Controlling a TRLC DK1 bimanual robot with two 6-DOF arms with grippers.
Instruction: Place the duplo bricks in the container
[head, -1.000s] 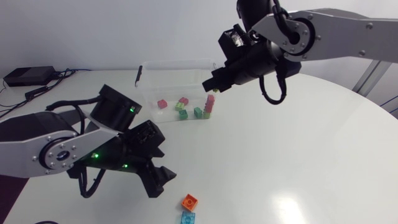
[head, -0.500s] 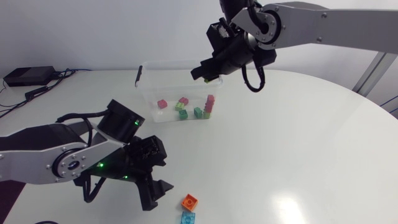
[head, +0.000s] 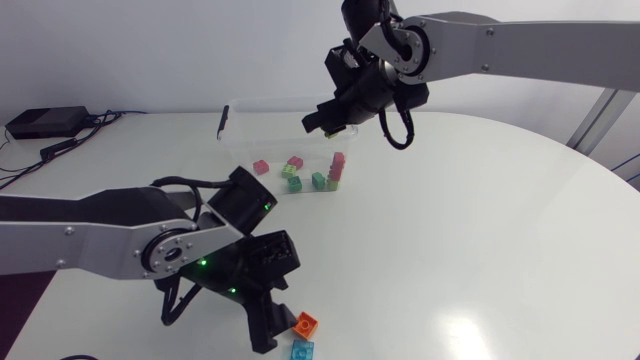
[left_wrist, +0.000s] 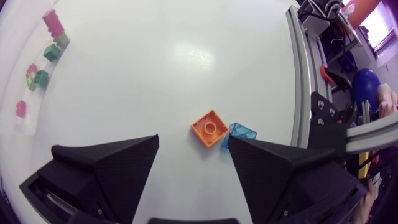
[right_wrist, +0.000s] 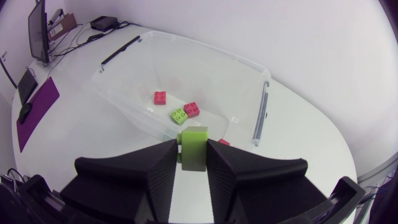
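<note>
An orange brick (head: 306, 324) (left_wrist: 209, 127) and a clear blue brick (head: 301, 349) (left_wrist: 239, 132) lie side by side near the table's front edge. My left gripper (head: 279, 325) (left_wrist: 193, 152) hangs open just above them, with the orange brick ahead of the gap between its fingers. A clear plastic container (head: 262, 140) (right_wrist: 205, 46) at the back holds several pink and green bricks (head: 318, 180) (right_wrist: 178, 115). Over its near right corner my right gripper (head: 320, 122) (right_wrist: 193, 163) is shut on a green brick (right_wrist: 194, 148).
A black clip handle sticks out from the container's left end. A black box with cables (head: 45, 122) lies at the far left.
My left arm has swung right and down toward the orange brick, its fingers narrowing a little. My right arm has carried the green brick left, over the container.
</note>
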